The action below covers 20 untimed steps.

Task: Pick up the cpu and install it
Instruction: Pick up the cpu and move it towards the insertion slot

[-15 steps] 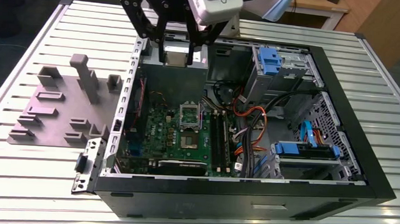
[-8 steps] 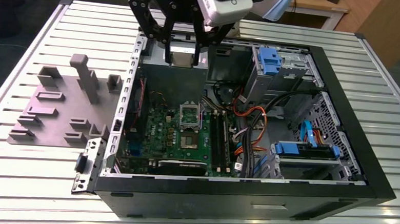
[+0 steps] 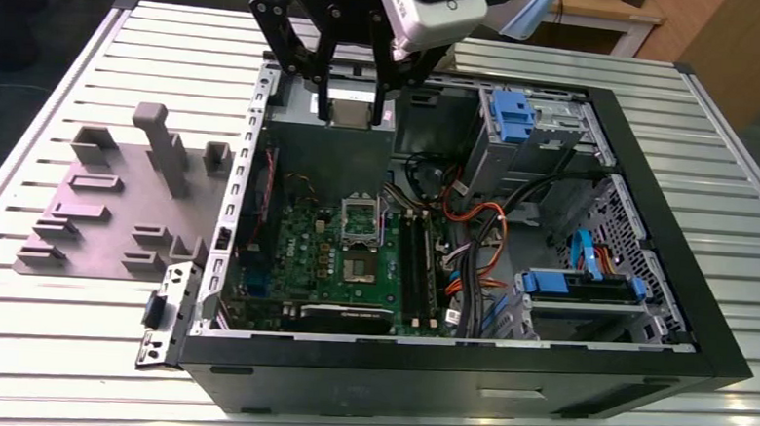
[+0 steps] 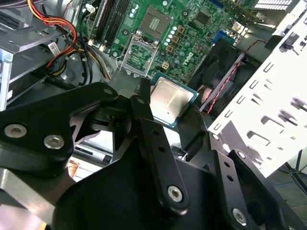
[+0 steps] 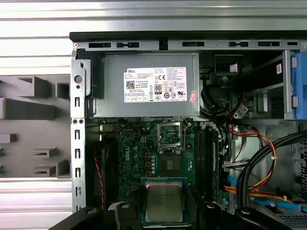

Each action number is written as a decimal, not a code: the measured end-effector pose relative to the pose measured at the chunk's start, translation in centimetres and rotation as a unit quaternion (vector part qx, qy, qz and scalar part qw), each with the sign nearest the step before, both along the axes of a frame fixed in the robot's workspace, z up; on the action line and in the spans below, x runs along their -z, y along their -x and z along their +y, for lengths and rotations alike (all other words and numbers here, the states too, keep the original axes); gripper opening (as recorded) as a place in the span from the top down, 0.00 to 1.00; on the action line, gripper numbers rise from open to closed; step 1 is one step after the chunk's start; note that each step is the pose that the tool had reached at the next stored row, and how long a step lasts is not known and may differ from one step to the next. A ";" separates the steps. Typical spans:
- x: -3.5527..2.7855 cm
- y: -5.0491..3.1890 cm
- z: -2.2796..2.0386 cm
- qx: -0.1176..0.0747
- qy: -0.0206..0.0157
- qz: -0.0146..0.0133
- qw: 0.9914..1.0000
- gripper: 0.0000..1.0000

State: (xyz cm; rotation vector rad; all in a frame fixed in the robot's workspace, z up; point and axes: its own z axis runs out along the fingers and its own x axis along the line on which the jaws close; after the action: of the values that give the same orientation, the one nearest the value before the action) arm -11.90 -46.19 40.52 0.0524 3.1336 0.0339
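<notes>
Open computer case (image 3: 671, 238) lying on its side on a slatted metal table (image 3: 34, 351), with the gripper (image 3: 353, 109) raised over it. The gripper's two black fingers (image 4: 144, 103) are closed most of the way, pressing on opposite edges of the cpu (image 4: 170, 100), which they hold flat with its silvery top showing. In the exterior view the cpu (image 3: 350, 107) hangs over the case's far end, above the grey power supply (image 5: 148, 91). It is in the air, well apart from the green motherboard (image 3: 307, 243) below it. On the motherboard, the socket's metal frame (image 5: 170, 136) stands open beside the dark square socket (image 5: 171, 166). Orange cables (image 3: 484, 218) and blue drive brackets (image 3: 509, 112) fill the case's side towards the exterior view's right. A grey blocky fixture (image 3: 120, 199) rests on the table against the case's edge towards the exterior view's left.
</notes>
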 end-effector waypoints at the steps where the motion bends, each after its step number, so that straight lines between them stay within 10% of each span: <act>1: 0.00 -0.04 0.00 0.000 0.000 0.000 1.000 0.53; 20: 0.00 -0.55 0.00 0.000 0.000 0.000 1.000 0.53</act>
State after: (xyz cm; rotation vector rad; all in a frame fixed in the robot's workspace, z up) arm -11.36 -46.19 40.52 0.0527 3.1336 0.0340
